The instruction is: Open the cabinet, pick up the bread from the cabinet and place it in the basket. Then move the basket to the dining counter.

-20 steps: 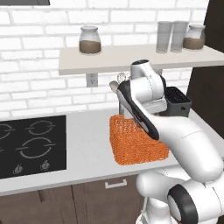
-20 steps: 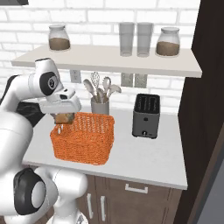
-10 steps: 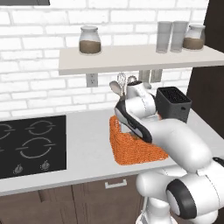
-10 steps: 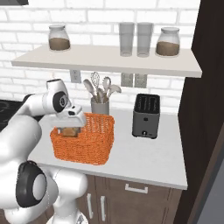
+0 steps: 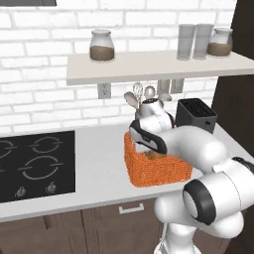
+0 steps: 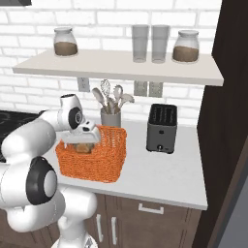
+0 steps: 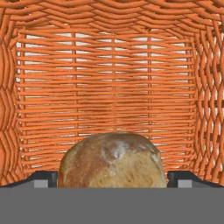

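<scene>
**Orange weave around a held bun**

Orange wicker on every side of the gripper (image 7: pixel 112 179), lowered into the basket (image 6: pixel 112 157) with fingers (image 7: pixel 41 178) spread wide, one either side of the bread (image 7: pixel 113 159) and clamping it. Golden-brown bun near the level of the basket's rim, dome toward the hand; round, so no real long axis or heading to speak of. Basket rectangular, long axis running left to right along the grey-white counter (image 5: pixel 99 163), right of the black stove (image 5: pixel 34 163) and left of the toaster (image 6: pixel 161 128), utensil holder (image 6: pixel 110 116) just behind.

Judged from this: fetching the bread done, placing it not yet done. Left: releasing it, lifting clear, gripping the basket, carrying it to the dining counter.
</scene>
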Motion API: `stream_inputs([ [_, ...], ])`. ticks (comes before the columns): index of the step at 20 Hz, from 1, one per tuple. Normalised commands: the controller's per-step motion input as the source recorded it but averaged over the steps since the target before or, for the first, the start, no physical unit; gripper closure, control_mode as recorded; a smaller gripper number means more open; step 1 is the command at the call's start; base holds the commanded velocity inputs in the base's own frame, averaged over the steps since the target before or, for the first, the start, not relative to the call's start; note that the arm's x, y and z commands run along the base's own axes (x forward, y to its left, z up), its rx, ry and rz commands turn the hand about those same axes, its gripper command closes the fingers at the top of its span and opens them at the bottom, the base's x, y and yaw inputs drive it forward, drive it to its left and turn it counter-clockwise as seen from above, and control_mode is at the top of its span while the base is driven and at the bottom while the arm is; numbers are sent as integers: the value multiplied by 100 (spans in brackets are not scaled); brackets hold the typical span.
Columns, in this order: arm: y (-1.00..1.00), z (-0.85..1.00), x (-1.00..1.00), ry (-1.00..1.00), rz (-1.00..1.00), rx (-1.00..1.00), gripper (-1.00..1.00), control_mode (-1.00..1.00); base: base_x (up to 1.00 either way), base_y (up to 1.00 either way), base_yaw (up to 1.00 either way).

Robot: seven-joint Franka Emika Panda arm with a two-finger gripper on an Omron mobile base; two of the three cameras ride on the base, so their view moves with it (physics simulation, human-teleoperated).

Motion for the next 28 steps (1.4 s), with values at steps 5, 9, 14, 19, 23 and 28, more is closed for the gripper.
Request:
stream_inputs([
  [5, 0, -54, 35, 0, 0, 0, -100, -100, 0, 0, 0],
  [9, -2, -12, 5, -2, 0, 0, -100, -100, 0, 0, 0],
  [14, 0, 1, 10, 0, 0, 1, -100, -100, 0, 0, 0],
  [19, 0, 14, 1, 0, 0, 2, -100, -100, 0, 0, 0],
  [23, 0, 28, 0, -1, 0, 0, -100, -100, 0, 0, 0],
  [28, 3, -1, 2, 0, 2, 0, -100, -100, 0, 0, 0],
])
